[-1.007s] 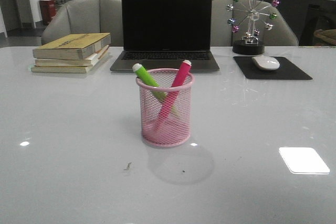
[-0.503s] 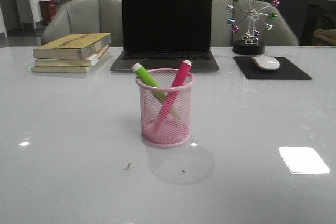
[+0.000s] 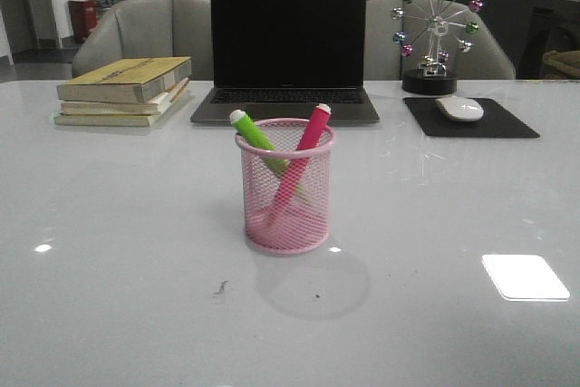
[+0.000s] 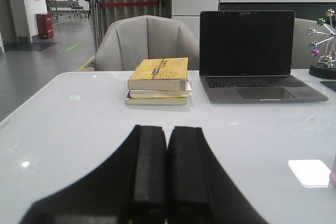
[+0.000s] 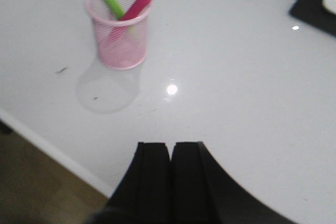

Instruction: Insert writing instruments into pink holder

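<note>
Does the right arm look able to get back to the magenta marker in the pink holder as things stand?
Probably yes: in the right wrist view only bare table lies between the shut right gripper and the magenta marker, whose top sticks out above the pink holder rim.

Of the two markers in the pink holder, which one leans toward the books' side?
The lime green marker: its whitish end tips over the pink holder's rim toward the books, while the magenta marker leans the opposite way, crossing it inside.

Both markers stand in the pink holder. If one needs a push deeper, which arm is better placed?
Probably right: the right end effector sees the pink holder with both markers, while the left end effector faces books.
</note>
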Robot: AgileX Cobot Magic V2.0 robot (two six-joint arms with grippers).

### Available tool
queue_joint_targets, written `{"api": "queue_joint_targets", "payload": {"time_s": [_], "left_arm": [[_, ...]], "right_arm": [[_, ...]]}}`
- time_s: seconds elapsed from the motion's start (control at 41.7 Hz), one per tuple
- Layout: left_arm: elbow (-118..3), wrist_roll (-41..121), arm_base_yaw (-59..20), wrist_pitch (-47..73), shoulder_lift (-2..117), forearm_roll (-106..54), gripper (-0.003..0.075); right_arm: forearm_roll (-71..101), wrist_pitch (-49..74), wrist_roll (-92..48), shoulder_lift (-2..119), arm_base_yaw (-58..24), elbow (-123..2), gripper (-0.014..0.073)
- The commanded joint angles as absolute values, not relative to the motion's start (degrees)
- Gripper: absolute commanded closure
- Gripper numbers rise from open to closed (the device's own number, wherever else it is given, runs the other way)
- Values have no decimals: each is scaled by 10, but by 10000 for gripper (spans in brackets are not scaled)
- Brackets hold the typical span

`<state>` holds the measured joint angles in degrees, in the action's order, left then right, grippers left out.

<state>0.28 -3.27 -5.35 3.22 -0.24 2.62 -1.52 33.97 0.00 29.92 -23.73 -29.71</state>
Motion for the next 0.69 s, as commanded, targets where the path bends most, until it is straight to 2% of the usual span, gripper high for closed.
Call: {"api": "queue_joint_targets", "payload": {"time_s": [0.0,0.12,0.24,0.575,0.671], "left_arm": [[5,-33,-58,-16,-14,21,629],[5,-33,-58,-16,-14,21,629],[5,-33,-58,-16,-14,21,629],[5,-33,-58,-16,-14,21,629],[5,-33,-58,-16,-14,21,629]], "right_arm": [[-18,227,-4,242,-168,-265,536],[-15,132,-4,152,-85,-179,536],[-7,71,-4,78,-43,-108,536],[0,-38,-4,9,-21,12,536],[0,-16,-4,-19,-21,14,536]]}}
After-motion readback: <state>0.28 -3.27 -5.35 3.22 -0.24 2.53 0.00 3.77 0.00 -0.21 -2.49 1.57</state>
